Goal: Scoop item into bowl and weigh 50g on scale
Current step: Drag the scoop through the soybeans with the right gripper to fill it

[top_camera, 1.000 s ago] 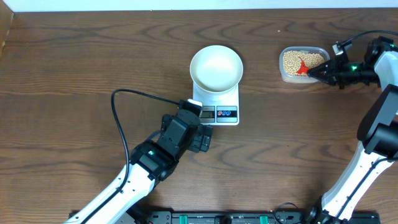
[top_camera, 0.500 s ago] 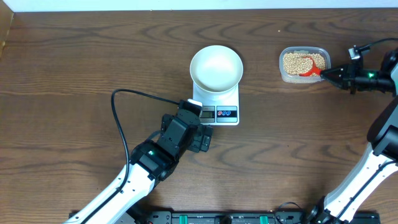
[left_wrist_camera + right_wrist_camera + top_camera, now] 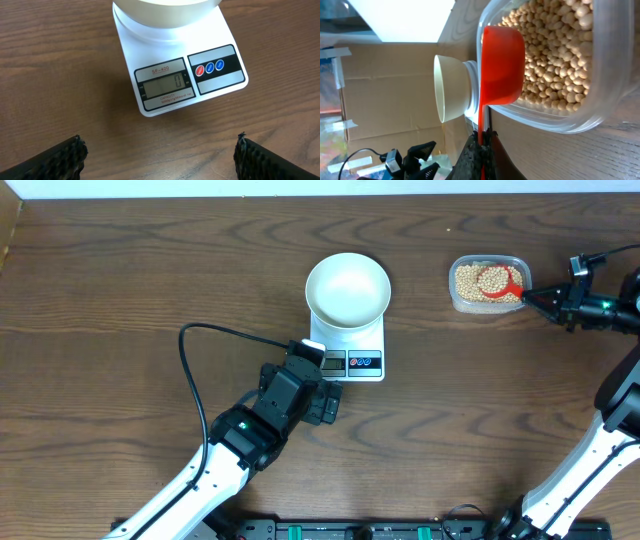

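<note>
The white bowl [image 3: 347, 288] sits empty on the white scale [image 3: 362, 362] at the table's middle; its LCD [image 3: 165, 87] reads 0. Beige beans [image 3: 472, 278] fill a clear tub [image 3: 487, 305] at the right. My right gripper [image 3: 528, 295] is shut on the handle of a red scoop [image 3: 497, 281], whose cup holds beans over the tub. In the right wrist view the scoop [image 3: 501, 65] shows its underside beside the beans [image 3: 555, 60], and the gripper [image 3: 482, 137] clamps the handle. My left gripper [image 3: 160, 152] is open and empty, just short of the scale's display edge.
A black cable [image 3: 200, 340] loops from the left arm across the table's left middle. Bare wooden table [image 3: 120, 280] lies to the left and front. Cardboard and gear show beyond the table in the right wrist view [image 3: 385, 100].
My right gripper has drawn back to the right and turned the scoop level, so its cup now shows beans. The left arm, bowl and scale have not moved.
</note>
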Available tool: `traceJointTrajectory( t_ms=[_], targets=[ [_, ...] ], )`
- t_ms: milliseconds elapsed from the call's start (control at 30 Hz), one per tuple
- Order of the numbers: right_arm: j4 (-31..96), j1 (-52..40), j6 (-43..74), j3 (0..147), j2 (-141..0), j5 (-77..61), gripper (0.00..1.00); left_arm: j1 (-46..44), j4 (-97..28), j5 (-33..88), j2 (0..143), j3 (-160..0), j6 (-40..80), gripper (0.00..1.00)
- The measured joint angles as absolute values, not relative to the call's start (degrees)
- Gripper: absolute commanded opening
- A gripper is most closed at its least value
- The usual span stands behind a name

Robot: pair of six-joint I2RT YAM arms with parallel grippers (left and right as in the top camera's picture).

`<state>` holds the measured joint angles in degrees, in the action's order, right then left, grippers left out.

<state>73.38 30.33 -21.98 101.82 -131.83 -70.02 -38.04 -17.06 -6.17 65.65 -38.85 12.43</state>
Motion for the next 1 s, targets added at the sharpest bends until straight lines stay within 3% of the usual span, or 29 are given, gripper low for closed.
traceJointTrajectory(
  t_ms=[1000],
  targets=[
    [78.43,27.2,-33.47,101.82,-131.83,-84.07,0.01,-38.04,-17.06,-6.17,65.65,-38.85,12.43,0.96]
  ],
)
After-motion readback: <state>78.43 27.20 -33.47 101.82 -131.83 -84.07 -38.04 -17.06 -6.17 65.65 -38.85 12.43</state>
